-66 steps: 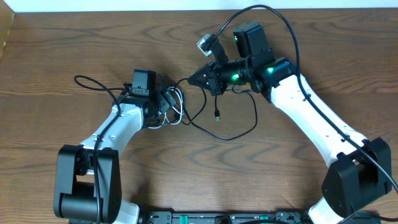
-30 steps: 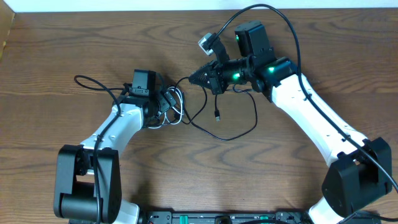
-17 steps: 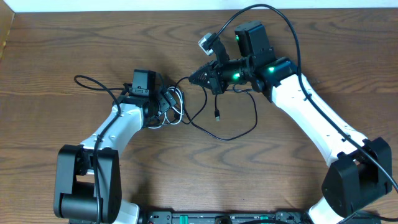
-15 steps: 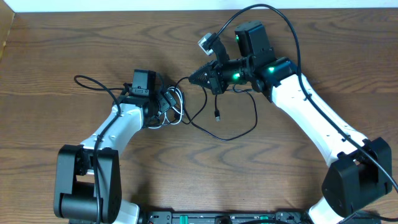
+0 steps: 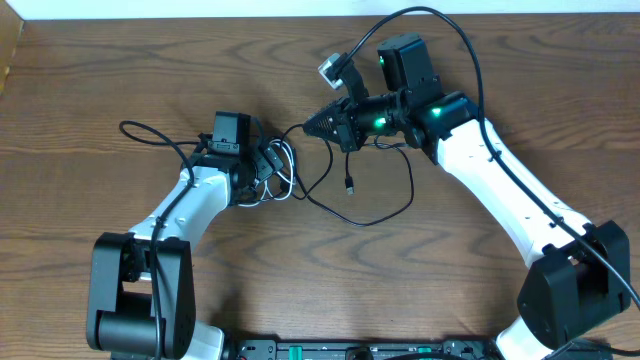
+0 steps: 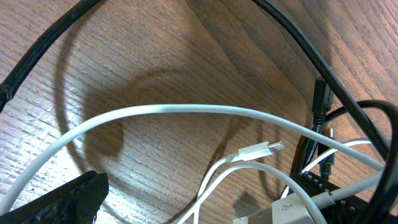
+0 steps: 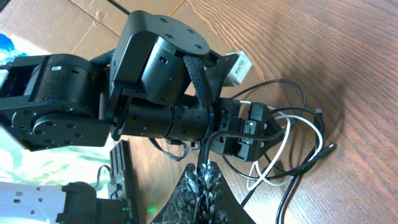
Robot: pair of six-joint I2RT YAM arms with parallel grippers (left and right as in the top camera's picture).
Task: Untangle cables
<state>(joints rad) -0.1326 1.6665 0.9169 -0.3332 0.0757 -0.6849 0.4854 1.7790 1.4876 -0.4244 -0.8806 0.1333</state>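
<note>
Pulling-apart step: the right tool [image 5: 308, 127] clamps the black cable [image 5: 360, 223], the left tool [image 5: 268, 164] hangs open over the white cable [image 6: 186, 108], likely to pin next

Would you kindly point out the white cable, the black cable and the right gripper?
white cable [image 6: 264, 150]: left wrist view, its plug end.
black cable [image 5: 348, 186]: overhead view, its loose plug.
right gripper [image 5: 309, 128]: overhead view, its fingertips.

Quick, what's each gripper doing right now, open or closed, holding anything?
Left gripper: open, over the white cable, holding nothing.
Right gripper: closed on the black cable.
</note>
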